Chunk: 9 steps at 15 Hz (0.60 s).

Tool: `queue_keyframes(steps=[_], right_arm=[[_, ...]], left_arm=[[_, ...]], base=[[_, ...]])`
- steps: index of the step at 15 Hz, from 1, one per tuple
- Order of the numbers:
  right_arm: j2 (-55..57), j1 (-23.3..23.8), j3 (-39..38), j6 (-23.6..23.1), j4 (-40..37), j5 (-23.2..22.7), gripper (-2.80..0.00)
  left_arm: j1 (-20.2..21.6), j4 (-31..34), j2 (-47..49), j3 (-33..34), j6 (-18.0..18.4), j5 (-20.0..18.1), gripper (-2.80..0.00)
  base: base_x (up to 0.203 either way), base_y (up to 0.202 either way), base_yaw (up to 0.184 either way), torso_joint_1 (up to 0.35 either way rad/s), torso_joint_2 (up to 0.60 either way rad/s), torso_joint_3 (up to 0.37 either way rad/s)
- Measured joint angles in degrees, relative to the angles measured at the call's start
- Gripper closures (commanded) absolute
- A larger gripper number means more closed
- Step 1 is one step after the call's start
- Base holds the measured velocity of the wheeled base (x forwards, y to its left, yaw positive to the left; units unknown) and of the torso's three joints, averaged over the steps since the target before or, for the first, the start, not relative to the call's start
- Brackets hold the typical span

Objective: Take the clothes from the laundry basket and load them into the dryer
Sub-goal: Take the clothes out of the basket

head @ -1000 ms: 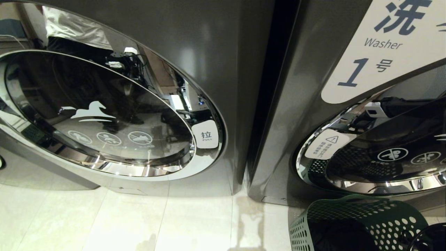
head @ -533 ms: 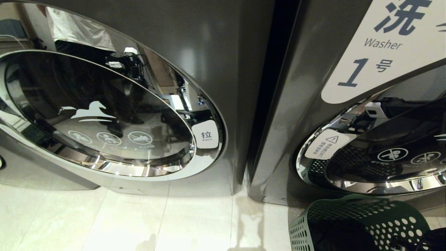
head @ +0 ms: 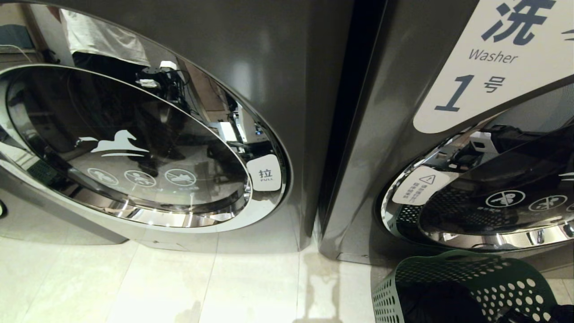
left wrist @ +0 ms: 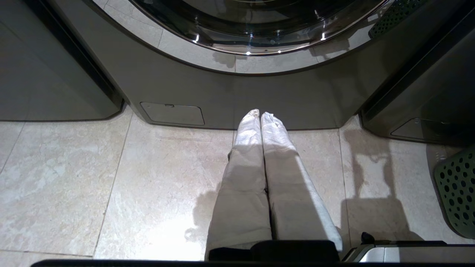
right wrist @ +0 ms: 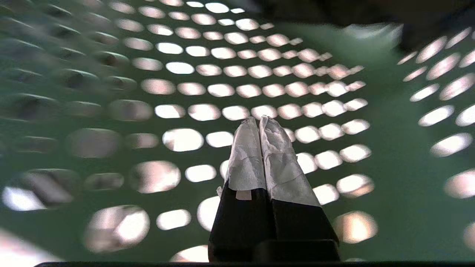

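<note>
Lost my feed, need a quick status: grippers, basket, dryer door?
Right gripper shut, empty, against the green laundry basket wall. Left gripper shut, parked over the floor. Dark clothes in the basket. Both round doors closed.

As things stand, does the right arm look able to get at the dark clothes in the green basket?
Probably yes. The right pincer is shut and empty, right at the perforated wall of the green basket, whose top is open over the dark clothes. It must open first; whether it is inside the basket is unclear.
</note>
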<state>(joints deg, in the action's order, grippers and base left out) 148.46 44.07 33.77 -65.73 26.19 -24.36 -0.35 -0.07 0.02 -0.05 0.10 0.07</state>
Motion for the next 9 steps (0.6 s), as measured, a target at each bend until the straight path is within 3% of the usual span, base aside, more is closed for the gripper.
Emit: queue_keyframes(steps=[4, 9], right_arm=[[2.9, 1.2, 3.4, -6.3, 1.1, 0.0, 0.0], [5.1, 1.8, 11.9, -7.3, -0.6, 0.2, 0.0]], left_arm=[[0.0, 0.0, 0.0, 0.0, 0.0, 0.0, 0.0], [0.0, 0.0, 0.0, 0.0, 0.0, 0.0, 0.0]], base=[[0.0, 0.0, 0.0, 0.0, 0.0, 0.0], [0.0, 0.0, 0.0, 0.0, 0.0, 0.0]])
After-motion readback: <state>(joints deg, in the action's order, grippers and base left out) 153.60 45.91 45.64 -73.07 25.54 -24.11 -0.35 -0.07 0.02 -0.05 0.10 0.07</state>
